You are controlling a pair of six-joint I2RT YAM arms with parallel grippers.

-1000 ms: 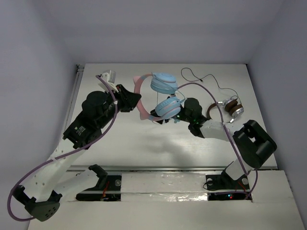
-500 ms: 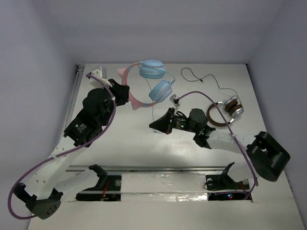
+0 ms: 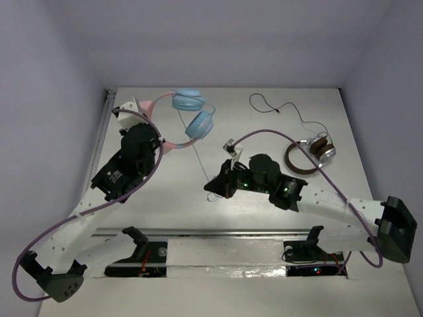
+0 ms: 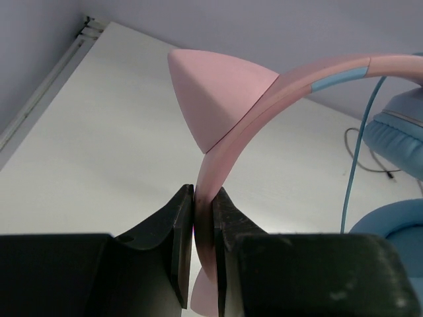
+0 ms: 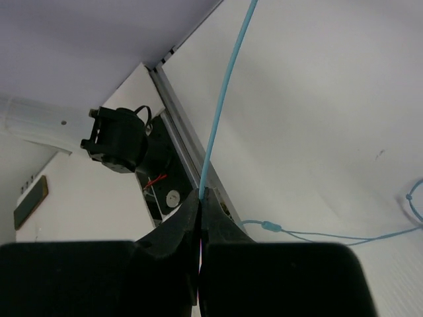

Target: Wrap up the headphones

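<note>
The headphones [image 3: 192,112] hang above the far left of the table, two light-blue ear cups joined by a pink headband [image 3: 170,142]. My left gripper [image 3: 157,140] is shut on that headband; in the left wrist view it [image 4: 203,198] pinches the band just below a pink cat-ear point [image 4: 218,99]. The thin light-blue cable [image 3: 200,158] runs taut from the upper cup down to my right gripper [image 3: 209,187], which is shut on it. In the right wrist view the cable [image 5: 225,99] rises straight out of the closed gripper [image 5: 200,196], and its loose end [image 5: 317,234] trails on the table.
Brown-and-silver headphones [image 3: 310,153] lie at the right of the table, their thin black cable [image 3: 277,105] snaking toward the back. A metal rail [image 3: 99,142] edges the table's left side. The arm bases [image 3: 145,254] sit along the near edge.
My left arm carried the headphones left and toward the back. My right gripper left the ear cups, swung toward the near centre, and shut on the cable, which now runs taut.
</note>
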